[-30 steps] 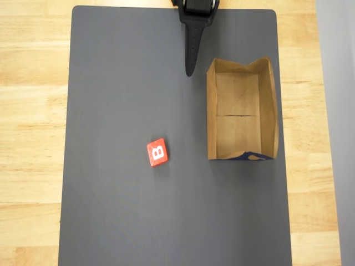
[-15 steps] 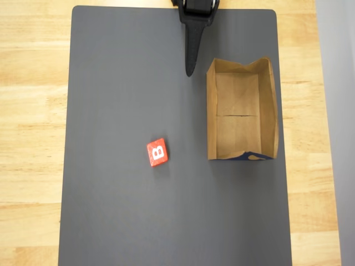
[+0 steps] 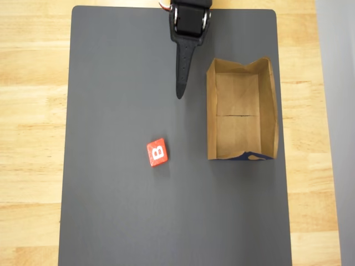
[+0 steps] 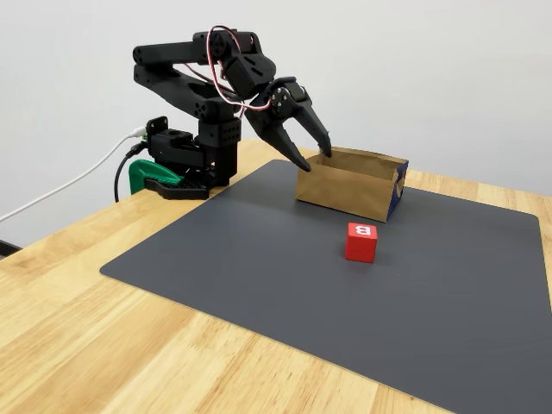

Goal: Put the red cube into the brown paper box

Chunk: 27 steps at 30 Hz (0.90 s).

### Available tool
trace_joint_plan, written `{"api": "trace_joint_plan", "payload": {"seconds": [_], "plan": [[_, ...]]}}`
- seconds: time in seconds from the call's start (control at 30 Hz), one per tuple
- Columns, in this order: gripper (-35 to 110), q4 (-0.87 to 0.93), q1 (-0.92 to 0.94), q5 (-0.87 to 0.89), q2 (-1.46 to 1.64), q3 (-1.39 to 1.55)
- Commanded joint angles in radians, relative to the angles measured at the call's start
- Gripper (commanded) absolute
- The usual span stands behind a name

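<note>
The small red cube with a white "B" [image 3: 157,152] lies on the dark grey mat [image 3: 111,194] on the wooden desk [image 3: 30,111], well apart from the black end effector [image 4: 312,159], which hangs open and empty beside the creased brown paper box [image 3: 211,111].

the arm [image 3: 189,19] is cut off by the overhead view's top edge.

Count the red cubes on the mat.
1. The red cube sits on the gray mat, apart from the brown paper box; the box interior looks empty.
</note>
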Motion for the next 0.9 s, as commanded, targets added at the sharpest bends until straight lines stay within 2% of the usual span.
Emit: {"api": "trace_joint_plan", "payload": {"seconds": [0.0,0.2,0.37,0.5,0.6,0.87], "plan": [[18,0.048,0.025,0.002,-0.147,-0.153],[21,0.063,0.060,-0.012,-0.382,-0.322],[30,0.103,0.086,-0.063,-0.649,-0.508],[33,0.097,0.106,-0.120,-0.824,-0.638],[37,0.158,0.121,-0.176,-0.931,-0.750],[38,0.238,0.149,-0.308,-1.184,-0.989]]}}
